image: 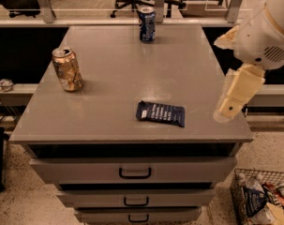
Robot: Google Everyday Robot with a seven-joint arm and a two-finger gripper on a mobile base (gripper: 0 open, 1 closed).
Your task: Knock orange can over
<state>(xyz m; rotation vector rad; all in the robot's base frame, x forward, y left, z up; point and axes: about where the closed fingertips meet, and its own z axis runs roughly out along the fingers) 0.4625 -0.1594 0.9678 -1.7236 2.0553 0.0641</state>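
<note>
The orange can (67, 69) stands upright on the left side of the grey cabinet top (132, 74); it has an orange-gold mottled label and a silver top. My gripper (227, 109) hangs from the white arm at the right, over the top's right edge and far from the can. It points down and to the left and holds nothing that I can see.
A dark blue can (147, 24) stands upright at the back middle. A flat dark blue snack packet (160, 113) lies near the front middle. Drawers with handles (135, 173) sit below the top. A wire basket (263, 200) of packets is on the floor at the right. Office chairs stand behind.
</note>
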